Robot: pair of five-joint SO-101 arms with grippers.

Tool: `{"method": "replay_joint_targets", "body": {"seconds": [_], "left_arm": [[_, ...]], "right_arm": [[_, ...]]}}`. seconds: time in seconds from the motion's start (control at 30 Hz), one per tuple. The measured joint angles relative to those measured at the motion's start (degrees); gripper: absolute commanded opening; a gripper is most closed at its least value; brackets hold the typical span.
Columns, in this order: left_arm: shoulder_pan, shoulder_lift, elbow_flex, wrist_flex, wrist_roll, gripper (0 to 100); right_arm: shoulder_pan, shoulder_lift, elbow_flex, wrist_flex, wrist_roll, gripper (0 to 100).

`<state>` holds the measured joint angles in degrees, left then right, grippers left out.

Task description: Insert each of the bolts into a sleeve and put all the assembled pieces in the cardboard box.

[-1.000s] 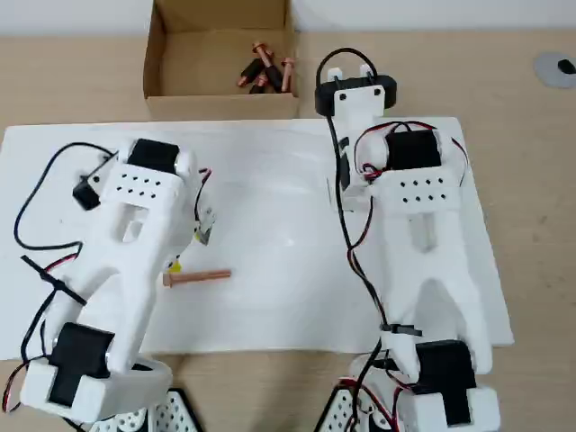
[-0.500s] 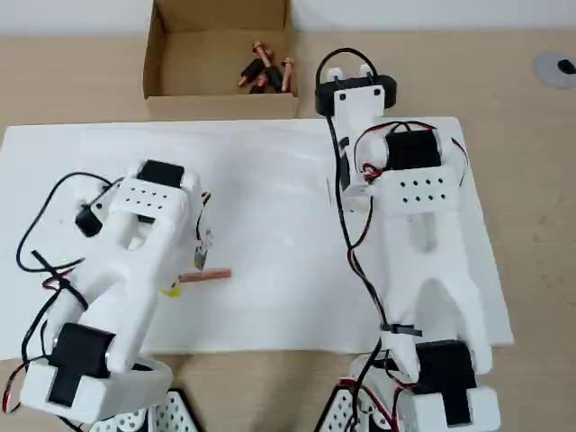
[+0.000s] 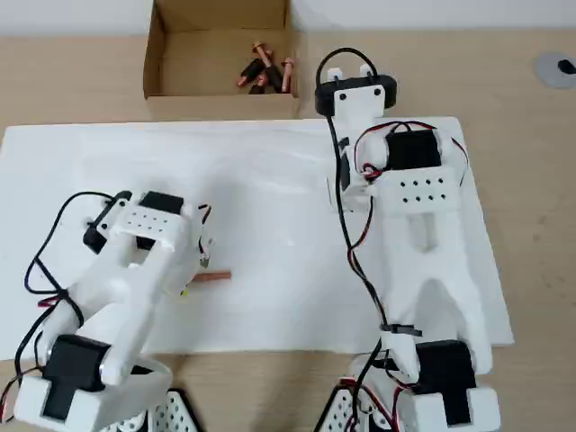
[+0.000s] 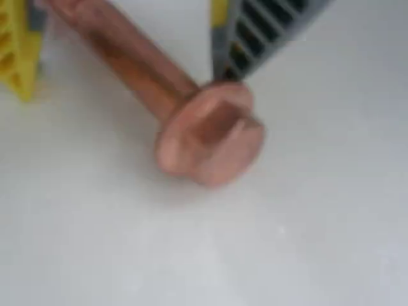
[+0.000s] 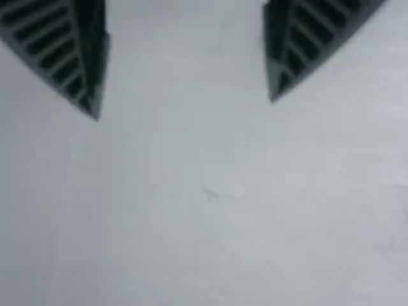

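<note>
A copper bolt (image 4: 207,137) lies flat on the white mat (image 3: 270,180), its head toward the left wrist camera. My left gripper (image 4: 121,86) is open and straddles the shaft, with a yellow finger (image 4: 16,57) on one side and a grey ribbed finger (image 4: 255,32) on the other. From above, the left arm (image 3: 135,261) covers the bolt's head end, and the shaft tip (image 3: 216,275) sticks out to its right. My right gripper (image 5: 185,105) is open over bare mat, nothing between its dark fingers (image 5: 70,51). The cardboard box (image 3: 157,63) at the back holds several assembled pieces (image 3: 264,70).
The right arm (image 3: 409,193) stands over the mat's right side, its camera mount close to the box's right corner. Wooden tabletop (image 3: 522,135) surrounds the mat. A grey disc (image 3: 555,67) sits at the far right edge.
The left arm has drawn back toward the near edge and come down over the bolt, hiding its head end. The bolt and the right arm have stayed put.
</note>
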<state>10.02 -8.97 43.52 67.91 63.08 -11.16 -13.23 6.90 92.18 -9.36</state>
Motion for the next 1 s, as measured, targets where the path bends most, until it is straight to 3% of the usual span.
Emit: {"method": "replay_joint_targets", "body": {"seconds": [0.13,0.27,0.53,0.7,1.0], "left_arm": [[0.0,-0.1,1.1,-1.1,0.0,17],[0.1,-0.1,0.9,-3.1,0.2,0],[-1.5,1.1,-4.0,-4.5,0.2,1],[-3.4,1.3,-15.0,6.5,-0.4,1],[-4.1,1.3,-44.9,27.7,-8.6,1]], "right_arm": [[0.0,0.0,0.0,0.0,0.0,20.9],[0.0,0.0,1.5,0.0,0.0,20.9],[0.0,0.0,4.3,0.0,0.0,20.9],[0.0,0.0,4.3,0.0,0.0,20.9],[0.0,0.0,4.3,0.0,0.0,20.9]]}}
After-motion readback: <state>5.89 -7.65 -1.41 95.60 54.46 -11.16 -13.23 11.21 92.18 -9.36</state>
